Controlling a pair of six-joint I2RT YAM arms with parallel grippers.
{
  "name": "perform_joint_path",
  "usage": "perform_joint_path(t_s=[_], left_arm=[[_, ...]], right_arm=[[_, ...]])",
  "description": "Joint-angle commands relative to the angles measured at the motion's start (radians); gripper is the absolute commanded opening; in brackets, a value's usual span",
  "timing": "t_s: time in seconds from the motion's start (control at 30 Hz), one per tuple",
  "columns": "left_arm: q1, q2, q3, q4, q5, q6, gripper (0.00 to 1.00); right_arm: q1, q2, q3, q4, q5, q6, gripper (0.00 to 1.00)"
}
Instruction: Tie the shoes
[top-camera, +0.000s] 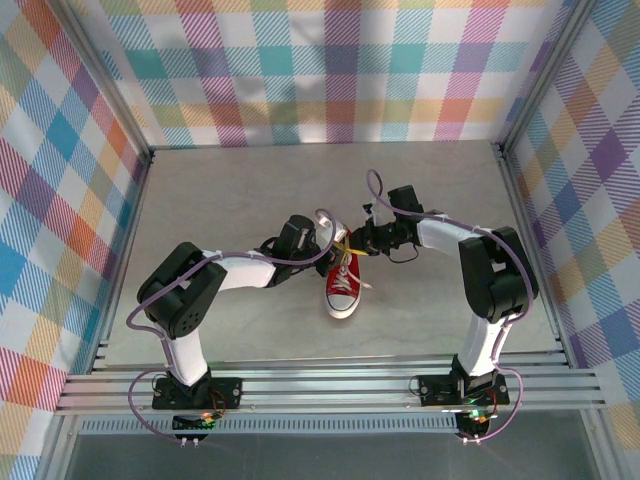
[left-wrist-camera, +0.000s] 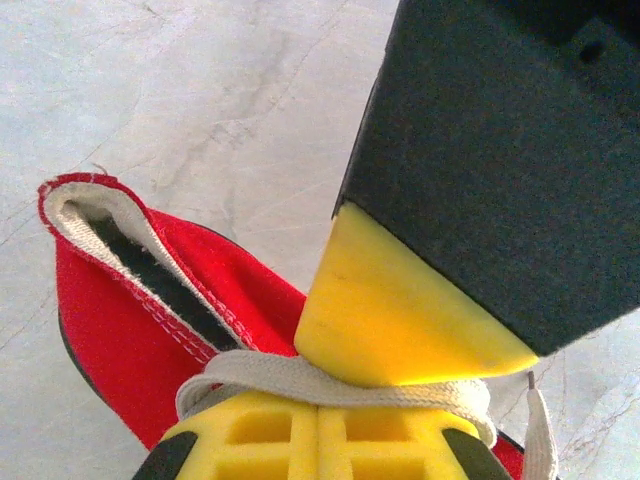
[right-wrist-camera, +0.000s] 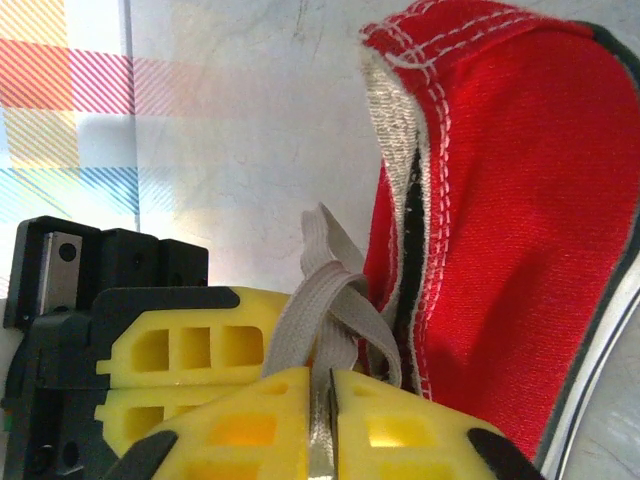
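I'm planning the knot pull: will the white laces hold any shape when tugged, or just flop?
Likely floppy: the laces fold flat and kink where they leave the right gripper. Their flat woven tape probably grips rather than slips. The sneaker looks small and light, so a hard tug may drag or tip it.

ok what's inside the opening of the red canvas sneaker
Inside the red canvas sneaker, pale fabric lining and a dark gap show. The insole and toe end are hidden behind the white lace and yellow-padded left gripper.
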Motion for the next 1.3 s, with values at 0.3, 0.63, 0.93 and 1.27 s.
perform_joint_path(t_s=[0.3, 0.63, 0.93, 1.27], left_arm=[[0.004, -0.055, -0.028, 0.054, -0.047, 0.01, 0.0], [0.007, -0.106, -0.051, 0.011, -0.059, 0.031, 0.08], [0.026, -0.213, -0.061, -0.094, -0.142, -0.054, 0.41], [0.151, -0.173, -0.041, -0.123, -0.109, -0.491, 0.54]], right_arm=[[0.025, -0.069, 0.019, -0.079, 0.083, -0.043, 0.0], [0.025, -0.088, 0.007, -0.072, 0.158, -0.057, 0.0], [0.025, -0.074, 0.016, -0.072, 0.17, -0.085, 0.0], [0.041, -0.073, 0.014, -0.072, 0.188, -0.135, 0.0]])
